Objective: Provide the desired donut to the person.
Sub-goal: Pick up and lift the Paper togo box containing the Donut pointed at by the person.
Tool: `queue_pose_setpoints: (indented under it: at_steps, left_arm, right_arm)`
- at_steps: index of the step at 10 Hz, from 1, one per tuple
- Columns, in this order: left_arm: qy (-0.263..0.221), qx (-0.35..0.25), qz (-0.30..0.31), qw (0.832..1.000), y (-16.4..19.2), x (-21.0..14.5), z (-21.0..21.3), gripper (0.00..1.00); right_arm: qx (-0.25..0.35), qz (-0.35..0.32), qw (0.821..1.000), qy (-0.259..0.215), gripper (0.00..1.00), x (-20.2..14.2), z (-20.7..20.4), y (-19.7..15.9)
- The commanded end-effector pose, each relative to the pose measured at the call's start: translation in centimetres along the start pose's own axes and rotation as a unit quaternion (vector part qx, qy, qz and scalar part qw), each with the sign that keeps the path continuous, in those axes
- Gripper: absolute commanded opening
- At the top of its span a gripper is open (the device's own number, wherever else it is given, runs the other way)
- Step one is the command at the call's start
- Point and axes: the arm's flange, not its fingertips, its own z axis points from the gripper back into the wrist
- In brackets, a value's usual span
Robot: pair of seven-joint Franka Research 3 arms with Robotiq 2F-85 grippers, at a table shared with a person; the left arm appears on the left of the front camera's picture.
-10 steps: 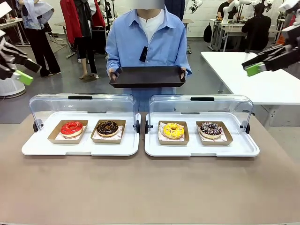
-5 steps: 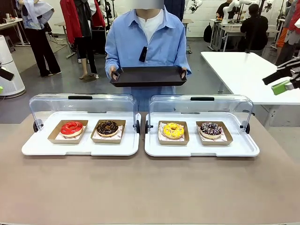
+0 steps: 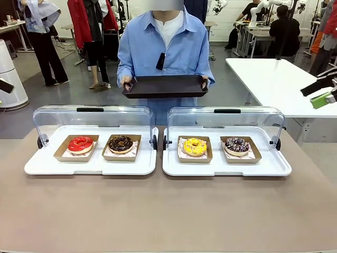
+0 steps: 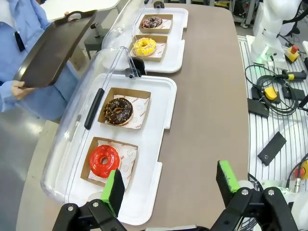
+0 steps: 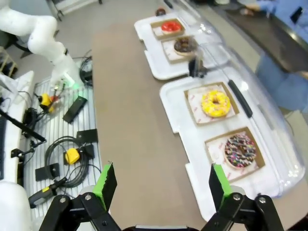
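The left gripper (image 4: 171, 180) and right gripper (image 5: 161, 179) hang wide open and empty, the four donuts (image 3: 194, 146) sit on white trays (image 3: 95, 166) before the person (image 3: 166, 47), who points at none, so a gripper might grab the wrong one or bump a clear lid (image 3: 89, 115).

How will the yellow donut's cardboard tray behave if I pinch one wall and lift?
Likely light, but the cardboard tray looks thin and open-topped, so one wall may flex and tilt. The yellow donut lies loose inside and could slide. Pushed, the tray would probably skate on the smooth white base.
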Motion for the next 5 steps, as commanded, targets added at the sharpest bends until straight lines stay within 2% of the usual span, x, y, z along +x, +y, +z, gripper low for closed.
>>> queue_pose_setpoints:
  at_steps: [1,3,5]
  left_arm:
    - [-0.039,-0.020,0.017,0.999,1.0,-1.9,1.2,1.00]
    - [-0.083,-0.051,0.014,0.995,2.0,-5.1,2.5,1.00]
    - [-0.109,-0.069,0.006,0.992,2.1,-6.6,3.0,1.00]
  right_arm:
    - [0.058,0.048,0.996,-0.055,1.00,-0.5,1.4,-0.4]
    - [0.060,0.043,0.994,-0.077,1.00,-2.8,2.7,-1.8]
    - [0.053,0.028,0.994,-0.089,1.00,-4.4,3.4,-3.2]
